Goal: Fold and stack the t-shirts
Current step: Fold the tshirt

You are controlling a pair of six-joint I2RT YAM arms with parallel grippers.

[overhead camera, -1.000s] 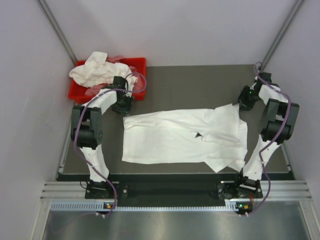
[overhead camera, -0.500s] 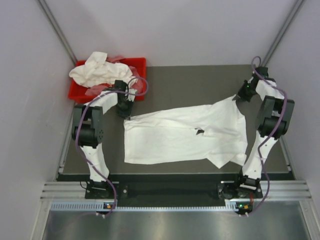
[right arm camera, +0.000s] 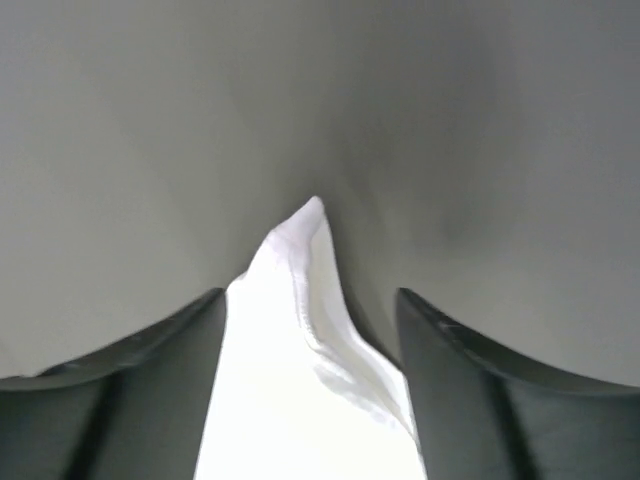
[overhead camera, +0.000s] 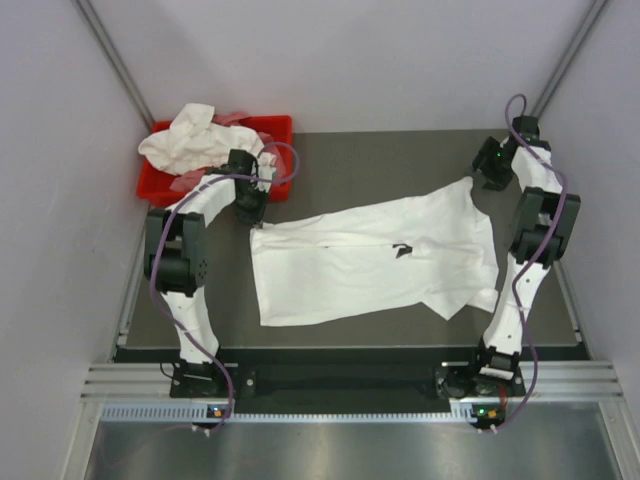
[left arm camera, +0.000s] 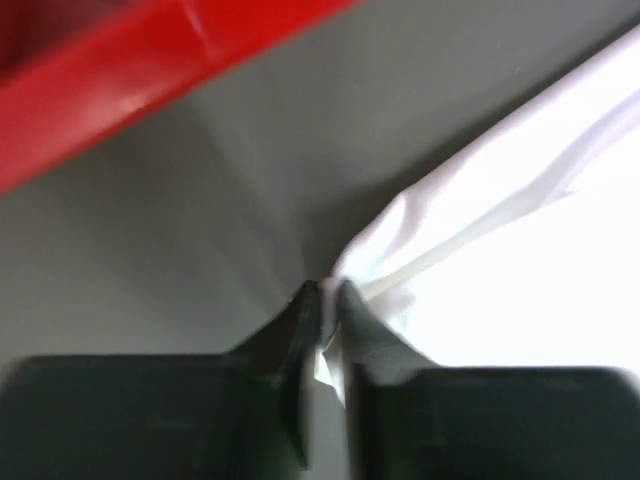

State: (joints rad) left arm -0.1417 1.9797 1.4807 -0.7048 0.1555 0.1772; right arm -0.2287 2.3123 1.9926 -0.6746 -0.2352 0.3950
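Observation:
One white t-shirt [overhead camera: 360,265] lies spread across the dark table [overhead camera: 380,165], long side left to right. My left gripper [overhead camera: 250,212] is at its back left corner and is shut on that corner; the left wrist view shows the fingers [left arm camera: 328,290] pinching the cloth [left arm camera: 520,260]. My right gripper [overhead camera: 487,172] is at the back right corner. In the right wrist view it [right arm camera: 308,295] is open, with the shirt's pointed corner [right arm camera: 290,400] lying loose between the spread fingers. More crumpled white t-shirts [overhead camera: 190,140] are heaped in the red bin [overhead camera: 275,128].
The red bin stands at the table's back left, just behind my left gripper, and its wall shows in the left wrist view [left arm camera: 120,90]. Something pink [overhead camera: 235,118] lies in the bin too. Grey walls close in the table on three sides.
The right gripper moved toward the back of the table, dragging the shirt with it. The folded-over right side has been pulled out flatter. The right gripper has opened at the corner.

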